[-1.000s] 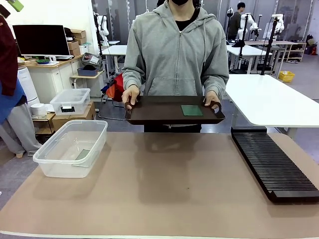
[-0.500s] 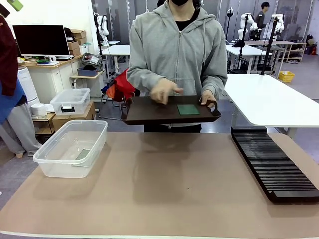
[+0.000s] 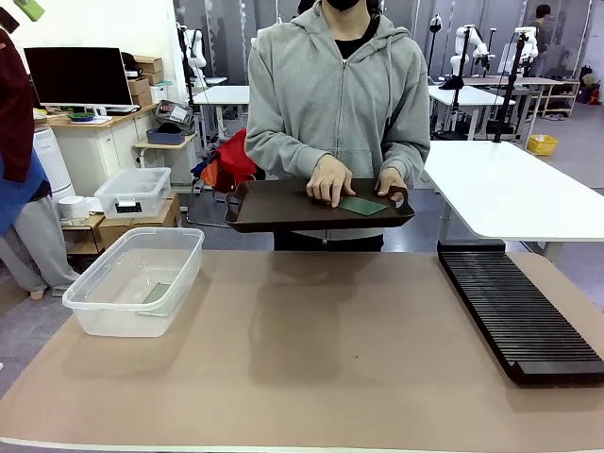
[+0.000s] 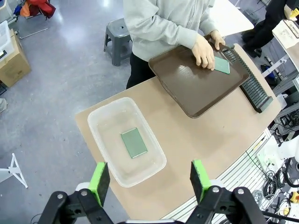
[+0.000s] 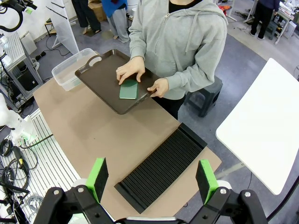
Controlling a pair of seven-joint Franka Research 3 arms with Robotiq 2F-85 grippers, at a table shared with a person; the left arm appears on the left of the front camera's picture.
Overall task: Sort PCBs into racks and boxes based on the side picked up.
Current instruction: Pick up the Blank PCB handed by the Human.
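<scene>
The left gripper (image 4: 150, 183) and right gripper (image 5: 152, 183) are held wide open, nothing in them. The tray (image 3: 274, 203) could be tipped and its board (image 3: 366, 206) dropped, as only one handle is gripped. Nearby, a second board (image 4: 134, 143) is seen flat in the clear tub (image 3: 113, 316). The black rack (image 3: 517, 311) is bare. Farther off, the tray's board is pressed by a hand (image 3: 330, 179).

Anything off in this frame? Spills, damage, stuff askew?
Nothing stands out. One PCB lies flat in the clear tub; the second PCB sits on the brown tray under the person's hand. Only the other hand grips a tray handle. The rack lies straight, slots empty.
</scene>
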